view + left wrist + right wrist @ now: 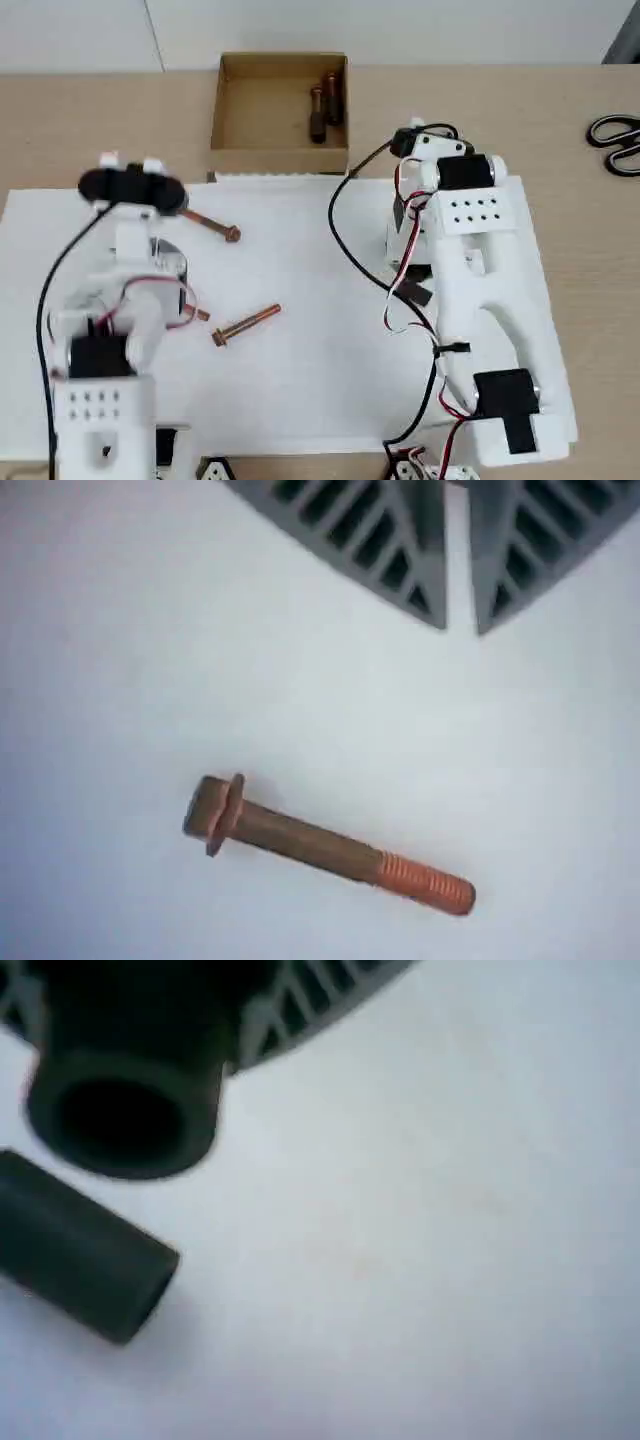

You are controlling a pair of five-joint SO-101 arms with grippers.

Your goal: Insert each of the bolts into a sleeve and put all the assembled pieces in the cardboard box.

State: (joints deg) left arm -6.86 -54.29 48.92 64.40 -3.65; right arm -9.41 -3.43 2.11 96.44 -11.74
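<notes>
Three bolts lay on the white sheet covering the counter. The far bolt ran left to right with its flanged head to the right, and its other end was hidden under the left arm. The near bolt had its head at the left and its shank angled right and slightly far. All were coppery metal.

In the left wrist view a bolt showed whole, with a hexagonal flanged head, a smooth brown shank and a brighter orange threaded tip; which of the three it was could not be told. The left tool, grey and ribbed, hung near it with its fingers together but for a thin slit, gripping nothing.

The right tool was clamped on a black sleeve, a matte tube with its open bore facing the camera. A second sleeve lay flat on the sheet just beside it, cut off at the frame edge.

The cardboard box sat at the far edge of the sheet, with two assembled pieces lying lengthwise near to far along its right side; their details were hard to make out. Scissors lay at the far right, partly cut off.
</notes>
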